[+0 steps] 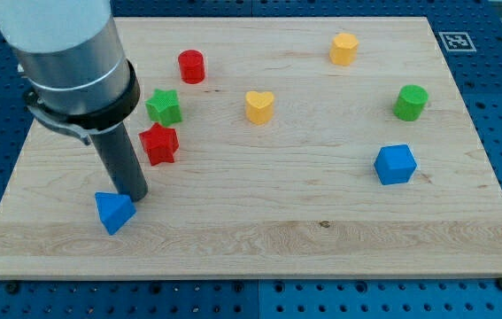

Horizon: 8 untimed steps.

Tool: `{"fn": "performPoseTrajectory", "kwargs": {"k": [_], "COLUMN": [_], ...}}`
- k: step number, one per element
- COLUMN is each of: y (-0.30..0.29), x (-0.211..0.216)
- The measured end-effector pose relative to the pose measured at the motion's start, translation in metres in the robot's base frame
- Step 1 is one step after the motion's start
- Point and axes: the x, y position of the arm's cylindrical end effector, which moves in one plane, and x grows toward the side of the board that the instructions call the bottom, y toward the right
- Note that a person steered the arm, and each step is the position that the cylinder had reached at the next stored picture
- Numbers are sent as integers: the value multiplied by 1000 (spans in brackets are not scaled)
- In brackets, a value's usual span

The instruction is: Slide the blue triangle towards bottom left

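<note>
Contact is what I see: my tip [135, 195] rests against the upper right edge of the blue triangle [113, 212], which lies near the bottom left corner of the wooden board [251, 239]. I end in a plain rod with nothing to open or close. Just above the triangle sits the red star [158, 143], then the green star [165, 106]. Further up is the red cylinder [191, 66]. Well to the triangle's right lie the yellow heart [259, 106], blue cube [395, 164], green cylinder [411, 103] and yellow hexagonal block [343, 49].
</note>
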Motion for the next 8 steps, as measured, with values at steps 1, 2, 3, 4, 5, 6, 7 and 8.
{"fn": "performPoseTrajectory", "kwargs": {"k": [1,2,3,4,5,6,7,8], "y": [-4,-11,6,41,20,-14,-27,-21], "x": [11,11,11,12,14,16,18,18]}}
